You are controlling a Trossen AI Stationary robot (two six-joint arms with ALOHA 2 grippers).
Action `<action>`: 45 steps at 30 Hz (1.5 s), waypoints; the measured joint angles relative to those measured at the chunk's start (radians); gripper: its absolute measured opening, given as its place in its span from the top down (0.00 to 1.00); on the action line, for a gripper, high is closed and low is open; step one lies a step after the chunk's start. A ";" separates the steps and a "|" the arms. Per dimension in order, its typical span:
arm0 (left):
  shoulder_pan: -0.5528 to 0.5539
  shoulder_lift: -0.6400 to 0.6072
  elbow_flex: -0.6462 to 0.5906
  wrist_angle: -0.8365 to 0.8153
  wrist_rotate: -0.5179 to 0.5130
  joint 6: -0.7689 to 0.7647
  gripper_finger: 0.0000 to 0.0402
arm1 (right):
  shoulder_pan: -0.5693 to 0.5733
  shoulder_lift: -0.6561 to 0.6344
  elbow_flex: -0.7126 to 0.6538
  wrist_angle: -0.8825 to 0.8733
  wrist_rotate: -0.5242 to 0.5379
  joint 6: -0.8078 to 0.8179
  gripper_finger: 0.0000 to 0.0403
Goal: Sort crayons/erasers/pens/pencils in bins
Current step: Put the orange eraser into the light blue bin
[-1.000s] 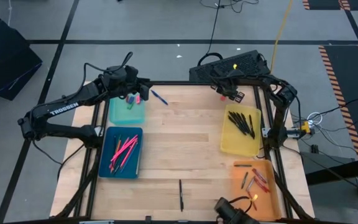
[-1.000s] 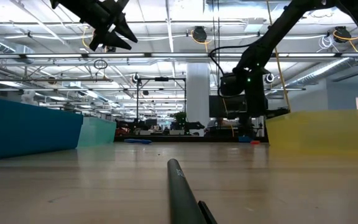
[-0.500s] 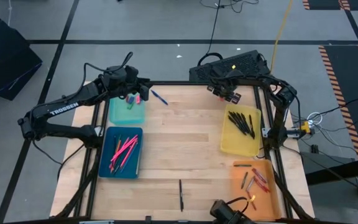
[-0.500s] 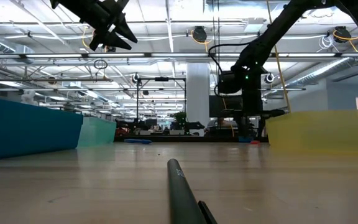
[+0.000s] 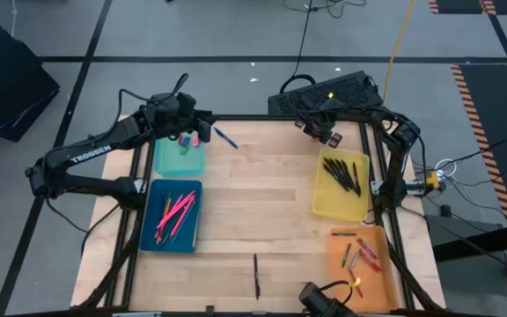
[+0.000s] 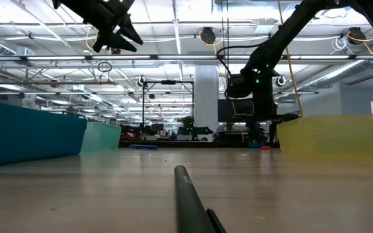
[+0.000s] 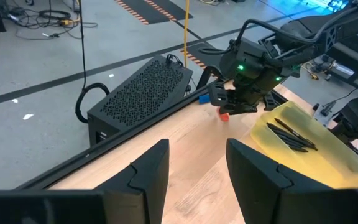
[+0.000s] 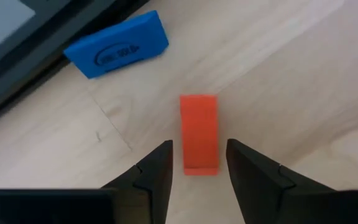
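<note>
The left arm reaches along the table's (image 5: 262, 198) far left edge, its gripper (image 5: 202, 119) raised above the teal bin (image 5: 179, 158), fingers spread and empty. The right gripper (image 5: 324, 134) points down at the far right corner beside the yellow bin (image 5: 341, 201), fingers open astride 1 red eraser (image 8: 199, 132); 1 blue eraser (image 8: 118, 44) lies near.

Pale wooden table (image 5: 262, 198), dark-framed. Directly on it: teal bin (image 5: 180, 158) and dark blue bin (image 5: 171, 217) along the left edge, yellow bin (image 5: 342, 184) and orange bin (image 5: 359, 259) along the right. Loose on bare wood: black pen (image 5: 256, 276) near the front edge, blue pen (image 5: 226, 137) beside the teal bin, red eraser (image 8: 199, 133) and blue eraser (image 8: 118, 45) at the far right corner.
</note>
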 joint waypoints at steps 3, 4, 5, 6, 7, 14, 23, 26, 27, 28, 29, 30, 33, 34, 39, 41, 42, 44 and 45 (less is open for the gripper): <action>0.000 0.000 0.000 0.000 0.000 -0.007 0.60 | 0.005 0.000 0.000 0.006 0.000 0.051 0.66; 0.000 0.000 0.000 0.000 0.000 -0.009 0.60 | 0.008 0.000 0.000 0.005 -0.001 0.066 0.66; 0.000 0.000 0.000 0.000 0.000 -0.009 0.60 | 0.012 0.000 0.000 0.004 -0.003 0.073 0.66; 0.000 0.000 0.000 0.000 0.000 -0.009 0.60 | 0.016 0.000 0.000 0.003 -0.002 0.073 0.66; 0.000 0.000 0.000 0.000 0.000 -0.010 0.60 | 0.019 0.000 0.000 -0.001 -0.002 0.075 0.66; 0.000 0.000 0.000 0.000 0.000 -0.012 0.60 | 0.020 0.000 0.000 -0.021 -0.002 0.077 0.66; -0.001 -0.001 0.000 -0.008 0.050 -0.032 0.60 | 0.059 -0.006 -0.073 0.143 0.030 0.098 0.66; -0.002 -0.012 0.000 -0.027 0.072 -0.019 0.60 | 0.067 -0.007 -0.100 0.143 0.046 0.118 0.66; -0.005 -0.017 0.000 -0.031 0.072 -0.012 0.60 | 0.067 -0.007 -0.109 0.141 0.049 0.120 0.66; -0.007 -0.022 0.000 -0.037 0.072 -0.004 0.60 | 0.069 -0.006 -0.116 0.141 0.053 0.118 0.66; -0.008 -0.025 0.000 -0.040 0.071 0.006 0.60 | 0.071 -0.006 -0.120 0.141 0.058 0.117 0.66; -0.008 -0.030 0.000 -0.040 0.071 0.011 0.60 | 0.073 -0.006 -0.122 0.141 0.062 0.116 0.67; -0.008 -0.046 0.001 -0.035 0.071 0.027 0.60 | 0.077 -0.005 -0.125 0.143 0.076 0.116 0.67; -0.008 -0.050 0.001 -0.034 0.071 0.029 0.60 | 0.080 -0.004 -0.125 0.142 0.081 0.116 0.68; -0.008 -0.062 0.001 -0.037 0.050 0.028 0.60 | 0.079 -0.003 -0.126 0.139 0.081 0.137 0.73; -0.008 -0.062 0.001 -0.037 0.048 0.028 0.60 | 0.078 -0.003 -0.127 0.138 0.081 0.133 0.77; -0.008 -0.062 0.001 -0.040 0.048 0.028 0.60 | 0.077 -0.003 -0.127 0.137 0.081 0.128 0.79; -0.008 -0.061 0.001 -0.041 0.049 0.039 0.60 | 0.077 -0.003 -0.127 0.137 0.080 0.124 0.81; -0.008 -0.062 0.001 -0.041 0.050 0.050 0.60 | 0.077 -0.003 -0.127 0.137 0.080 0.124 0.82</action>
